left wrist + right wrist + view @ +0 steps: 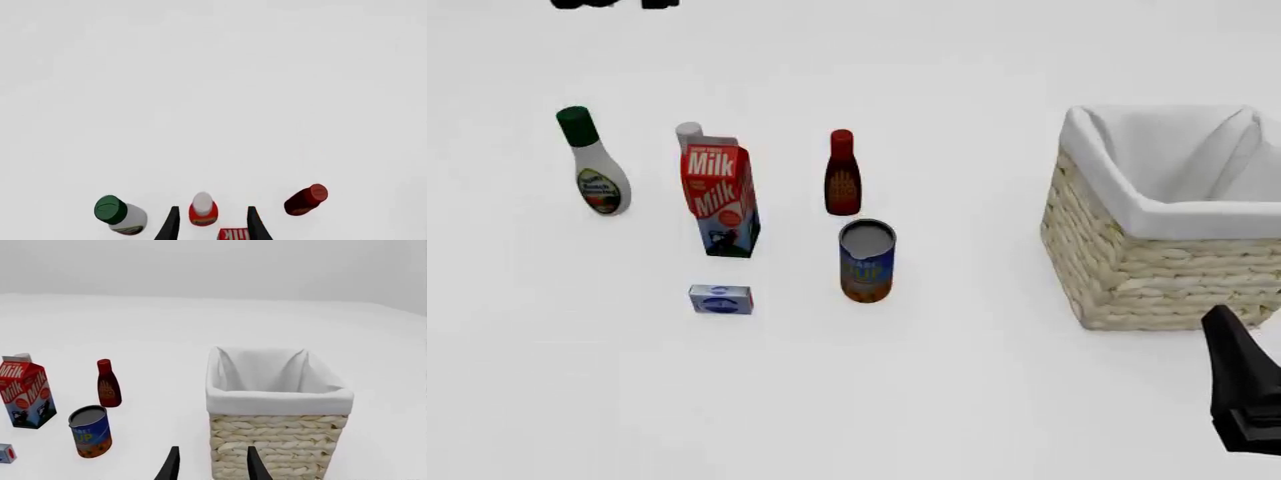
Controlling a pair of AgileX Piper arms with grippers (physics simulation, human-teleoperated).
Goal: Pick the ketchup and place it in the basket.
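The ketchup (203, 210) shows from above in the left wrist view: a red bottle with a whitish cap. It stands upright, below and between my left gripper's (212, 227) open, empty fingers, apart from them. In the front view only its whitish cap (689, 132) shows behind the milk carton (718, 200). The wicker basket (1148, 270) with a white cloth lining stands at the right. My right gripper (212, 467) is open and empty, low in front of the basket (273, 440).
A white bottle with a green cap (595, 165) stands at the far left. A dark red-brown bottle (842, 175) is right of the carton. A can (868, 260) and a small blue box (721, 299) sit nearer me. The right arm's black body (1244, 385) is at the lower right.
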